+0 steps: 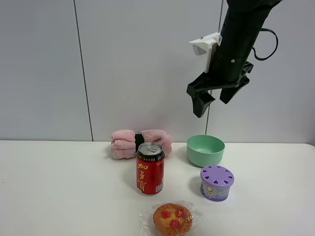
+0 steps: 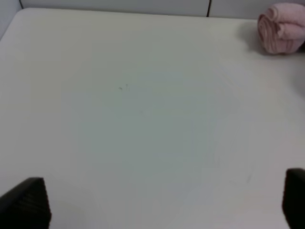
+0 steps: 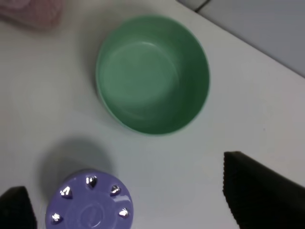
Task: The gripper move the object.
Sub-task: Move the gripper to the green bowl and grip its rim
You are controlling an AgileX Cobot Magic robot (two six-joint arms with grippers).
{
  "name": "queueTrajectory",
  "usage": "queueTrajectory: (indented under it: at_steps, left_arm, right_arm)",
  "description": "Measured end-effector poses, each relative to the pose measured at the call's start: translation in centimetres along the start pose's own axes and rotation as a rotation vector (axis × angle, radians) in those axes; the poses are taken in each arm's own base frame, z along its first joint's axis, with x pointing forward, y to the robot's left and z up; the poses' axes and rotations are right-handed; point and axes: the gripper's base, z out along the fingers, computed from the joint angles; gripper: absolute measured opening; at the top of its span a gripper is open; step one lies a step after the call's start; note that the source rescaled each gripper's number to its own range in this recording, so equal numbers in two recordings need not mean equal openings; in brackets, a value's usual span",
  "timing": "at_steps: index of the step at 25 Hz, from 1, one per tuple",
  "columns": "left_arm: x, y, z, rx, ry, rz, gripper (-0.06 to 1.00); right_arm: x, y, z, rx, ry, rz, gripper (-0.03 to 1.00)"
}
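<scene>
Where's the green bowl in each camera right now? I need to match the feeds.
Exterior high: green bowl right of centre, behind the purple container.
Left wrist: not in it.
Right wrist: green bowl between purple container and pink cloth.
Shared landmark: pink cloth, in all three.

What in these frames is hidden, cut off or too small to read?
Left gripper: left wrist view shows only two fingertips at its edge; exterior high view misses that arm.
Pink cloth roll: lower middle hidden behind the red can, exterior high view.
Purple container: side print too small to read, exterior high view.
Wrapped pastry: wrapper cut off by the exterior high view's bottom edge.
</scene>
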Motion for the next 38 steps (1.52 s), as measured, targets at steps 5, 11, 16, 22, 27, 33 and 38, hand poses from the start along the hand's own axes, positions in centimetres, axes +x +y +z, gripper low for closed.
queueTrajectory:
  at_steps: [5,11,16,22,27,33,38]
  left_arm:
    - [0.0,0.0,0.0,0.000,0.000,0.000,1.00]
    - [0.0,0.0,0.0,0.000,0.000,0.000,1.00]
    - [0.0,0.0,0.0,0.000,0.000,0.000,1.00]
    - [0.0,0.0,0.0,0.000,0.000,0.000,1.00]
    - [0.0,0.0,0.0,0.000,0.000,0.000,1.00]
    - [0.0,0.0,0.0,0.000,0.000,0.000,1.00]
    - [0.0,0.0,0.0,0.000,0.000,0.000,1.00]
  right_arm:
    - [0.4,0.0,3.1,-0.033,0.056,-0.013,0.98]
    - [1.7,0.3,8.5,-0.059,0.179,-0.020,1.00]
    - [2.3,0.0,11.2,-0.065,0.195,0.023,0.99]
    - [1.2,-0.3,11.8,-0.043,0.069,0.047,0.99]
    - [1.0,-0.2,12.7,-0.039,0.031,0.046,0.99]
    - [1.5,0.5,15.3,-0.056,0.040,0.061,0.99]
    - [1.8,0.8,16.7,-0.064,0.038,0.073,0.93]
